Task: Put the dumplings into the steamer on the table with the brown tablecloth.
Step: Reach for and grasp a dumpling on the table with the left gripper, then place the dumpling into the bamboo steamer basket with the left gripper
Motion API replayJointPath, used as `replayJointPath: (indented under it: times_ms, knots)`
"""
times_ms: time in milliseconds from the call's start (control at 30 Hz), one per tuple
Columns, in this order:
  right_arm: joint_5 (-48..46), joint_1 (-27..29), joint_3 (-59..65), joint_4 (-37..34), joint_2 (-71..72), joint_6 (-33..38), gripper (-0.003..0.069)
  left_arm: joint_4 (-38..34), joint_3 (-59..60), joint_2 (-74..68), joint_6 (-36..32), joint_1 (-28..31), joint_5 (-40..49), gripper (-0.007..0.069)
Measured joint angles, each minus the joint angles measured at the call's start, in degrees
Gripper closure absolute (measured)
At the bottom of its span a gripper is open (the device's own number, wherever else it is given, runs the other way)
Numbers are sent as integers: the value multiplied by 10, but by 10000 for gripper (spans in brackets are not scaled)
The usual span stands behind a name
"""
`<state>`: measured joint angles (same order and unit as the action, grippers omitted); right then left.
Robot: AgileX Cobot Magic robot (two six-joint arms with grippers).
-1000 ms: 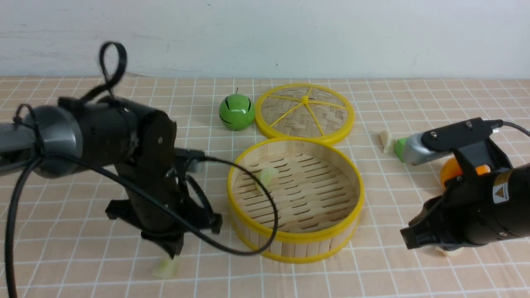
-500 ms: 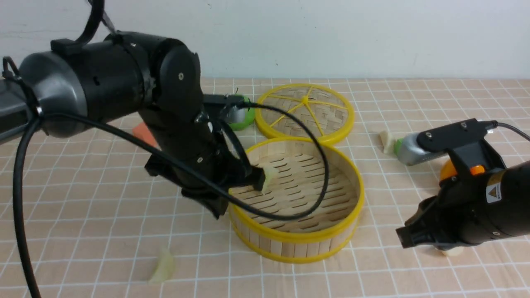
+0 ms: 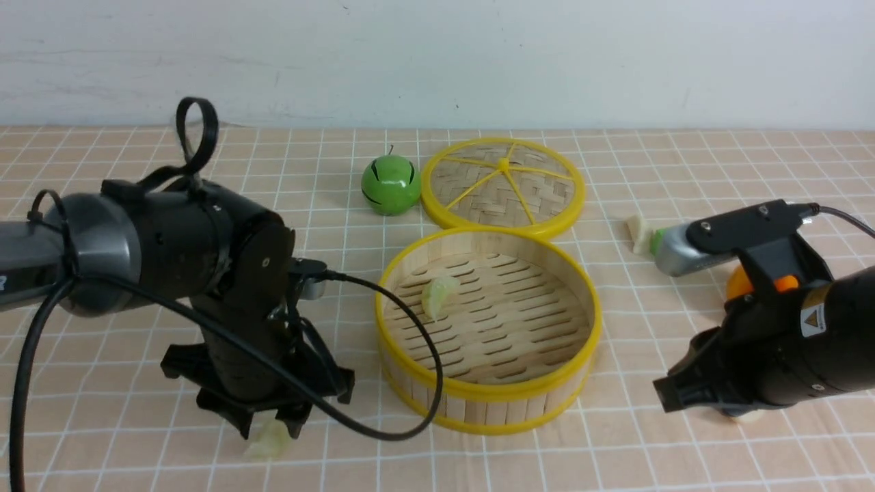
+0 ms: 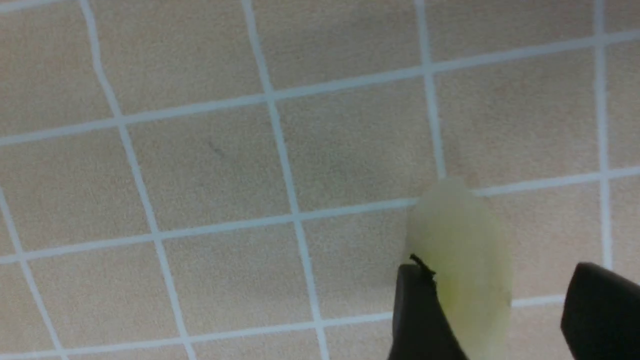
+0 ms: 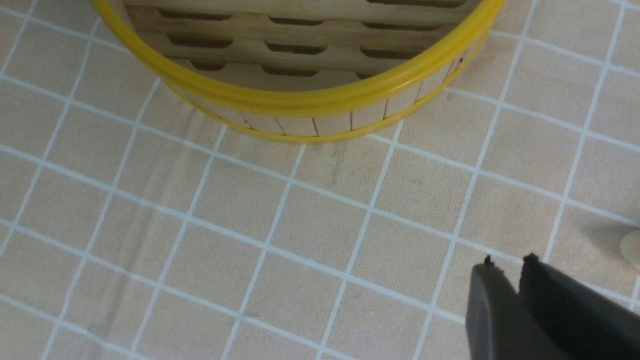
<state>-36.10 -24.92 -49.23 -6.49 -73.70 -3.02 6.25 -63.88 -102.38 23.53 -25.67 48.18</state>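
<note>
Greenish dumpling (image 4: 462,250) sits on the counter (image 4: 200,175) between the spread jaws of your left tool (image 4: 497,270) but touches only one, so closing may flick it sideways; left wrist view shows that offset, front view hides it yet shows another dumpling (image 3: 437,295) inside the steamer (image 3: 489,393); right tool (image 5: 509,265) slightly open, empty.
</note>
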Motion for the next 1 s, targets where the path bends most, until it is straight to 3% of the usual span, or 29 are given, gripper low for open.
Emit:
replayJointPath:
  times_ms: [133,200,433,767,1000]
  knots:
    - [1,0,0,-1,0,0,568,0,4,-23,-1,3,-4,275]
    - [1,0,0,-1,0,0,565,2,4,-34,-2,3,-16,364]
    - [3,0,0,-1,-1,0,561,-3,-18,1,-18,2,-24,370]
    - [17,0,0,-9,-35,0,554,-203,-156,70,-101,-8,-71,370]
    - [21,0,-1,-18,-53,0,549,-232,-182,-31,-115,-8,-79,370]
